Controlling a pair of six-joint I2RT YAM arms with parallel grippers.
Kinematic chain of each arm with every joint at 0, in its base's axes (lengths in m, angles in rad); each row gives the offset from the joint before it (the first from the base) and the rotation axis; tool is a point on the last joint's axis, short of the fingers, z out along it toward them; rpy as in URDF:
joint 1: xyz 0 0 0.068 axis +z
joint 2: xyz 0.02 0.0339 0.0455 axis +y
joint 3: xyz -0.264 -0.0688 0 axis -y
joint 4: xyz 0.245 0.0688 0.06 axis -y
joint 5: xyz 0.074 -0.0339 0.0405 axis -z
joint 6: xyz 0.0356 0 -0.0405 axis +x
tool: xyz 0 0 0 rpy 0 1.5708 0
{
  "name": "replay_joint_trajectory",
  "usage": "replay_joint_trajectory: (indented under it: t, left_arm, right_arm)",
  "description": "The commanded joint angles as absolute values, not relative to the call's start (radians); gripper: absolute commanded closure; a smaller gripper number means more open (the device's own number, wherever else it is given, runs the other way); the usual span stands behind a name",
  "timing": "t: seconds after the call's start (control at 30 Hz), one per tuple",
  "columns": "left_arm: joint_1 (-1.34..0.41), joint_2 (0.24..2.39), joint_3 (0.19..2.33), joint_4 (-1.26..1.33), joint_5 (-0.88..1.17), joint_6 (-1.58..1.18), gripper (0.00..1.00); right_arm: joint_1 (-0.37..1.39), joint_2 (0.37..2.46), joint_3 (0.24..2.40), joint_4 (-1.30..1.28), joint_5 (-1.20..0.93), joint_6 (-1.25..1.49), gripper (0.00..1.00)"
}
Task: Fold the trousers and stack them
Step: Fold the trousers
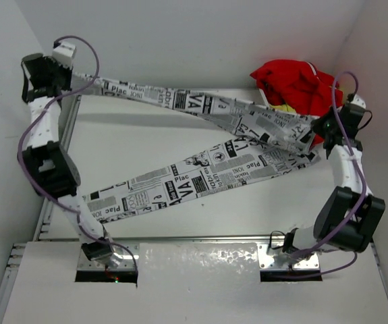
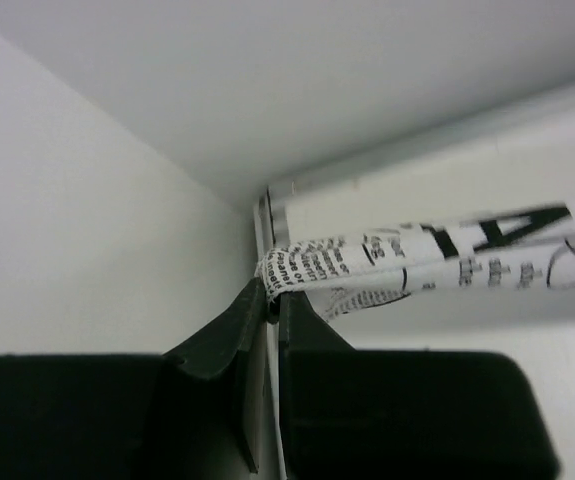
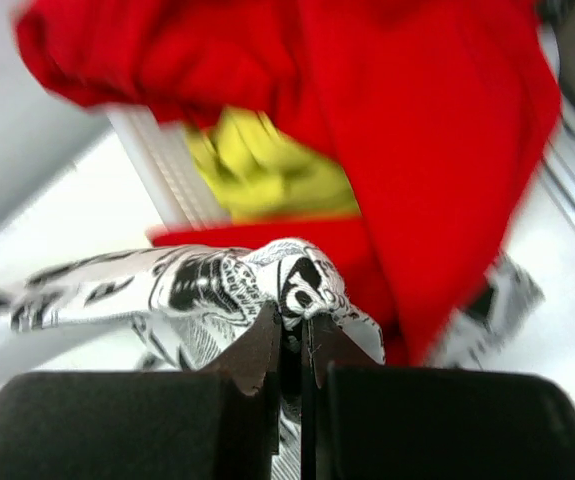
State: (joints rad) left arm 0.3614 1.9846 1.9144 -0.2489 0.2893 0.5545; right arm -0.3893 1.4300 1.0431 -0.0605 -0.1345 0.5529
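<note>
**Thin grips, a crowded corner, a trailing leg: plenty to snag or slip**

Found the trousers (image 1: pixel 180 185) strung over the desk (image 1: pixel 146 145) in a long sideways V. One leg pulled tight from the far-left corner to the far-right edge. The other trailing back from there to the near-left edge, ending just beside the left arm (image 1: pixel 52 169).

Saw the left gripper (image 2: pixel 272 295) pinched fully shut on a thin bunch of printed cloth at the far-left corner. Saw the right gripper (image 3: pixel 292 325) likewise closed hard on a knot of the same cloth at the far-right edge, right against a red garment (image 1: pixel 291 81) heaped there over a yellow item (image 3: pixel 267 165).

Judged several hazards from that.

- Feared a slip at either end, given so little fabric between the jaws and so much tension along the upper leg.
- Feared dragging the red garment along with any pull from the right, given the overlap at that edge.
- Feared catching the loose leg on the left arm, so close beside it.
- Expected a twisted, uneven fold as well, with the legs overlapping near the right end rather than laid side by side.

Could not tell whether waistband or hem sat in either grip.
</note>
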Motion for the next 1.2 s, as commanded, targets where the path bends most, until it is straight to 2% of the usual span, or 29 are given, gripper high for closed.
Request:
replay_joint_trajectory:
  t: [0.0,0.07,0.1,0.2,0.23,0.4,0.53,0.6,0.73,0.83,0.93,1.0,1.1,1.17]
  left_arm:
    - [0.455,1.612,1.602,-0.247,0.434,0.811,1.00]
    - [0.546,1.487,1.380,-0.290,0.540,0.978,1.00]
    - [0.573,1.406,1.349,-0.349,0.555,1.044,1.00]
    - [0.685,1.317,1.270,-0.778,0.631,1.326,1.00]
    - [0.754,1.290,1.234,-0.831,0.653,1.470,1.00]
    - [0.805,1.152,0.985,-1.070,0.572,1.701,1.00]
    - [0.804,1.089,0.867,-0.904,0.542,1.586,1.00]
    - [0.801,1.081,0.868,-0.722,0.548,1.464,1.00]
    - [0.784,1.112,0.983,-0.383,0.558,1.179,1.00]
    - [0.784,1.158,1.112,-0.307,0.568,1.000,1.00]
    - [0.784,1.123,1.112,-0.313,0.601,0.988,1.00]
    - [0.782,1.051,1.024,-0.386,0.636,1.128,1.00]
    - [0.785,1.014,0.937,-0.716,0.687,1.400,1.00]
    - [0.792,1.008,0.878,-0.826,0.703,1.576,1.00]
  right_arm:
    - [-0.429,1.322,0.941,0.049,-0.141,0.497,1.00]
    - [-0.465,1.281,0.863,0.081,-0.149,0.549,1.00]
    - [-0.503,1.270,0.836,0.095,-0.158,0.570,1.00]
    - [-0.549,1.244,0.759,0.138,-0.164,0.583,1.00]
    - [-0.551,1.247,0.753,0.138,-0.152,0.568,1.00]
    - [-0.551,1.359,0.747,0.198,-0.202,0.566,1.00]
    - [-0.545,1.456,0.896,0.161,-0.207,0.564,1.00]
    - [-0.535,1.499,0.989,0.147,-0.212,0.577,1.00]
    - [-0.467,1.529,1.118,0.152,-0.183,0.587,1.00]
    - [-0.439,1.549,1.173,0.208,-0.183,0.629,1.00]
    - [-0.436,1.562,1.180,0.232,-0.183,0.618,1.00]
    - [-0.434,1.551,1.128,0.225,-0.178,0.586,1.00]
    - [-0.436,1.528,1.022,0.270,-0.187,0.566,1.00]
    - [-0.434,1.523,0.954,0.325,-0.202,0.569,1.00]
